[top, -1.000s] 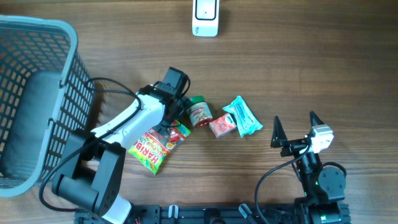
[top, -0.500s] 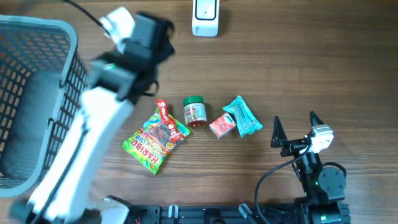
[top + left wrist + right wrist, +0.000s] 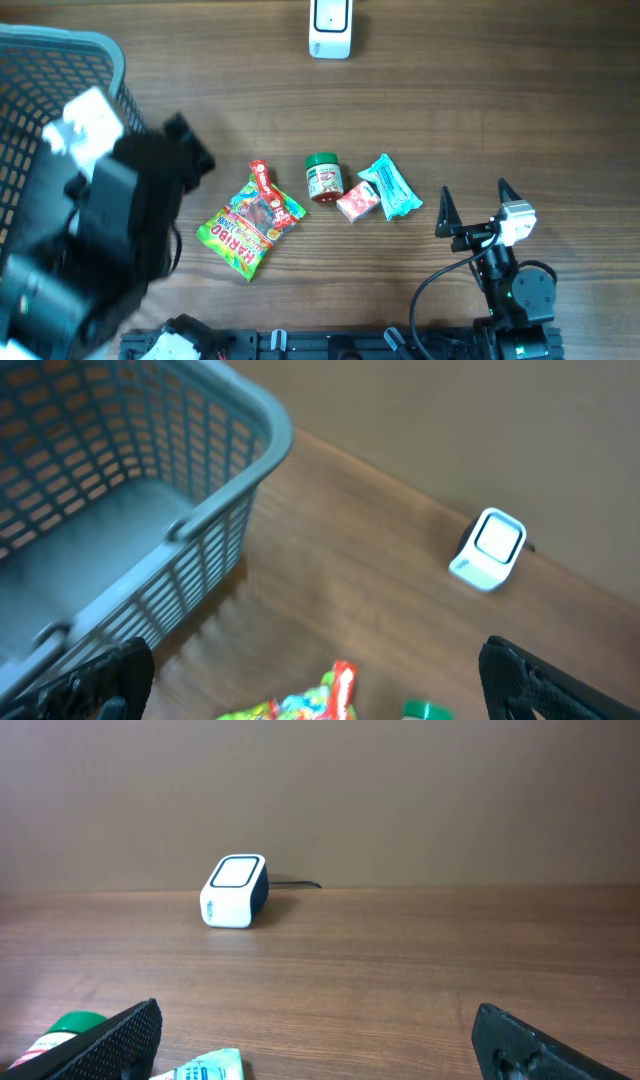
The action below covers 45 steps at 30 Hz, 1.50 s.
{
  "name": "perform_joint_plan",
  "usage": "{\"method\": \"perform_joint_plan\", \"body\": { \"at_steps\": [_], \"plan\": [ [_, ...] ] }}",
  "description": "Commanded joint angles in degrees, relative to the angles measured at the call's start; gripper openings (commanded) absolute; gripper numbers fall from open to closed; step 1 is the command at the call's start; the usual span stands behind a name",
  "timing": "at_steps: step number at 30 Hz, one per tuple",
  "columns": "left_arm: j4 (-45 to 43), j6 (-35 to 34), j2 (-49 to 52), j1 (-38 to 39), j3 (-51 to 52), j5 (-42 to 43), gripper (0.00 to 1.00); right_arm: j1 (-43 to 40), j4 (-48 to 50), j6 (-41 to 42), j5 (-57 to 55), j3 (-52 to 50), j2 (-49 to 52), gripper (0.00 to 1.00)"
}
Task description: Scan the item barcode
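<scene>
Wood-grain tbl (image 3: 520, 110), plain brown wall (image 3: 420, 790)

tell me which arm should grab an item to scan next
Probably right. The right gripper sits open, above the table, close to the teal packet. The left arm is a blur, raised near the basket.
</scene>
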State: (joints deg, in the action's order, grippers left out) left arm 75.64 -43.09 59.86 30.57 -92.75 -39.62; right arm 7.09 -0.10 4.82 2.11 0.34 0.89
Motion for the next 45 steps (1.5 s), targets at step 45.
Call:
{"method": "perform_joint_plan", "body": {
  "at_steps": [45],
  "plan": [
    [-48.2,27.7,-20.3,11.0,54.1,-1.4,1.00,0.2,0.2,-0.3,0.5,0.0,-0.1,1.00]
  ]
}}
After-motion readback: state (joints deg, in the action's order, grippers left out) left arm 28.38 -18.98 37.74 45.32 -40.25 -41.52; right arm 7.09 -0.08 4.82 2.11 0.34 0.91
